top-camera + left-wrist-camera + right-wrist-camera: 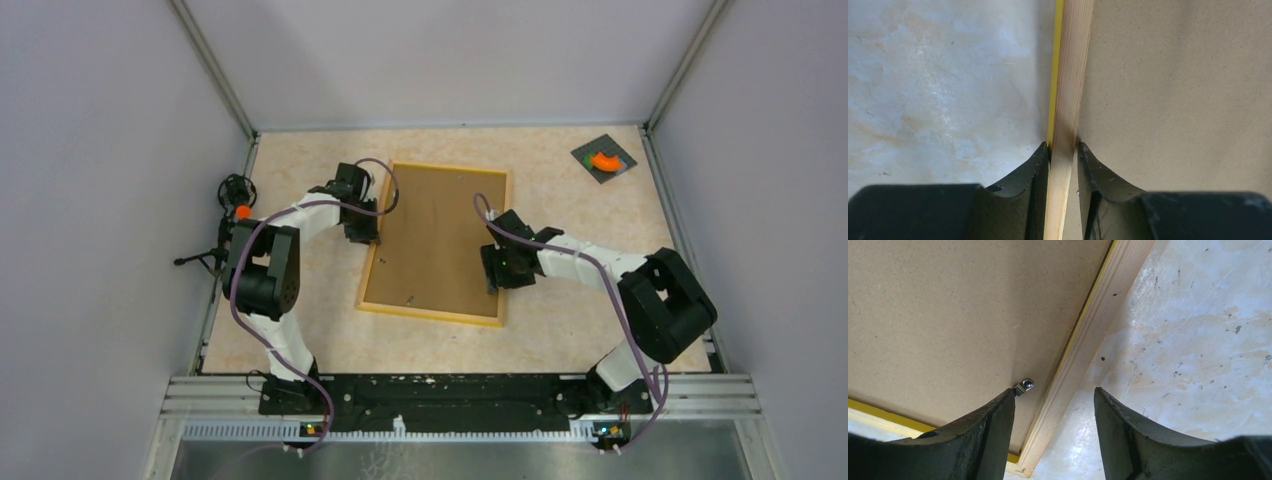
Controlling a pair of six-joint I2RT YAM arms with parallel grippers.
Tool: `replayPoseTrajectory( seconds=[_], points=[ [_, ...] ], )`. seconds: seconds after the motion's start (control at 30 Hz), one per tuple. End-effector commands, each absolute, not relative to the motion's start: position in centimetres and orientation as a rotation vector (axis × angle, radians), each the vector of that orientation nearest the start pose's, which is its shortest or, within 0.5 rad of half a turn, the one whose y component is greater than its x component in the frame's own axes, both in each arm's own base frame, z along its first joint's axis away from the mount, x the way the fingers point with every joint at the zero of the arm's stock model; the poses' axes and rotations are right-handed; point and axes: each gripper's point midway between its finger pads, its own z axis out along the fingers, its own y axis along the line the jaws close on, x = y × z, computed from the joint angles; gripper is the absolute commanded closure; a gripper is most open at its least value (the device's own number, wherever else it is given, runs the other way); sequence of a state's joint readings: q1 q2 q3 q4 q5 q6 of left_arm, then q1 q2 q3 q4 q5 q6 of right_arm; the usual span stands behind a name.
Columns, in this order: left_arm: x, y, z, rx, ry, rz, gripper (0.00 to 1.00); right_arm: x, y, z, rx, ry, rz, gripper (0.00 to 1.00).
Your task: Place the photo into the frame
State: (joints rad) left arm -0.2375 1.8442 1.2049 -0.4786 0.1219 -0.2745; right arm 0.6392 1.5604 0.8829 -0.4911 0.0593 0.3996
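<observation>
On the tabletop [420, 345], the frame [1068, 90] seems pinched by the left tool [1063, 150]; the right tool [1054, 390] is held open, empty, beside the clip [1025, 386], which should be turned gently.

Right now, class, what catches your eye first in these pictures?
A yellow-edged frame lies mid-table, brown backing board up. The left hand pinches its left rail; the right hand straddles its right rail, open, beside a small metal clip.
</observation>
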Motion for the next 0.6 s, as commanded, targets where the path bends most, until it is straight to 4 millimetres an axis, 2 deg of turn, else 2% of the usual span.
replayPoseTrajectory(
  seconds=[0.0, 0.2, 0.3, 0.37, 0.5, 0.57],
  points=[
    [36.3, -11.5, 2.0, 0.008, 2.779, -0.235, 0.69, 23.9, 18.6, 2.0, -0.302, 2.797, 0.106, 0.41],
    [36.3, -11.5, 2.2, 0.011, 2.776, -0.241, 0.70, 24.2, 19.6, 2.6, -0.205, 2.806, 0.144, 0.39],
    [36.3, -11.6, 2.2, 0.013, 2.776, -0.242, 0.70, 24.3, 19.3, 2.6, -0.205, 2.819, 0.103, 0.40],
    [36.3, -11.5, 2.2, 0.013, 2.777, -0.239, 0.70, 23.9, 18.5, 2.2, -0.220, 2.832, 0.050, 0.44],
    [36.4, -11.5, 2.2, 0.012, 2.776, -0.235, 0.70, 23.0, 17.5, 1.7, -0.260, 2.849, 0.012, 0.62],
    [36.3, -11.6, 2.2, 0.014, 2.780, -0.241, 0.70, 23.2, 16.8, 1.8, -0.263, 2.836, -0.034, 0.65]
  ],
)
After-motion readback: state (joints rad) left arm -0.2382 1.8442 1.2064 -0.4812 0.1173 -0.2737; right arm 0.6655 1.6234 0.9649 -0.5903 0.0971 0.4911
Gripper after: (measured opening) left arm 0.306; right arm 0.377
